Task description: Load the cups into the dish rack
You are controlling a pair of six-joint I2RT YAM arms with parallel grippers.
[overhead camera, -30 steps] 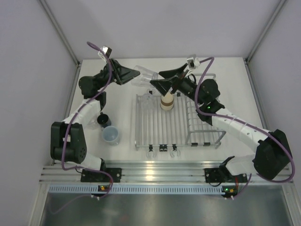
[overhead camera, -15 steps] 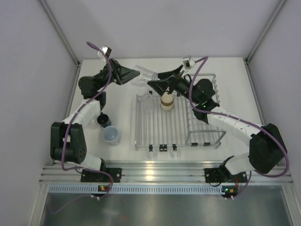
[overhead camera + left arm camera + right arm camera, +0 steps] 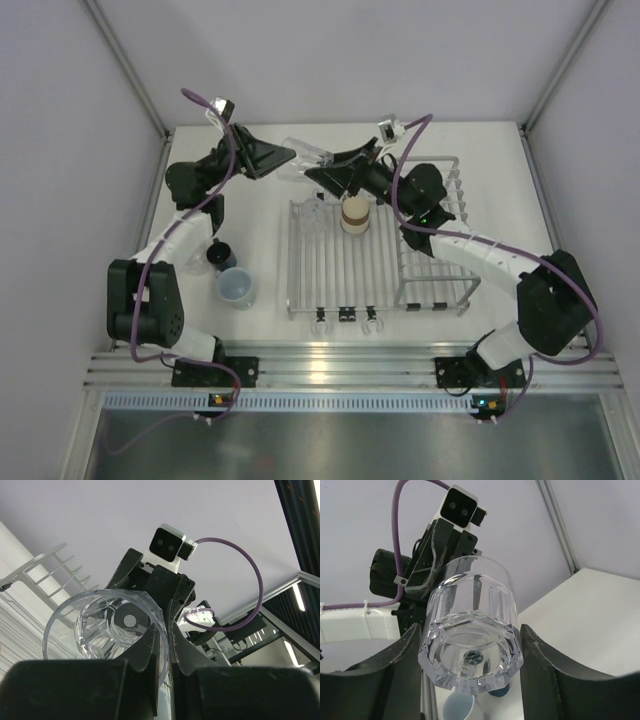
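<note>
- Top view: the clear cup is held on its side in the air near the far edge of the counter, just beyond the far left corner of the rack.
- One end of it is gripped by the left pincer and the other by the right pincer.
- The tan cup is stood upside down on the rack's flat bars at their far end, just under the right arm.
- The blue cup and the mug are set close together on the counter between the rack and the left edge, with the mug farther back.
- Left wrist view: the clear cup is seen mouth-on. Its rim wall is pinched in the narrow left pincer.
- The right arm is seen behind the cup's base.
- Right wrist view: the base of the clear cup is clamped between the fingers of the right pincer, and both sides are touched.
- The left arm is seen beyond the rim, and the blue cup below.
</note>
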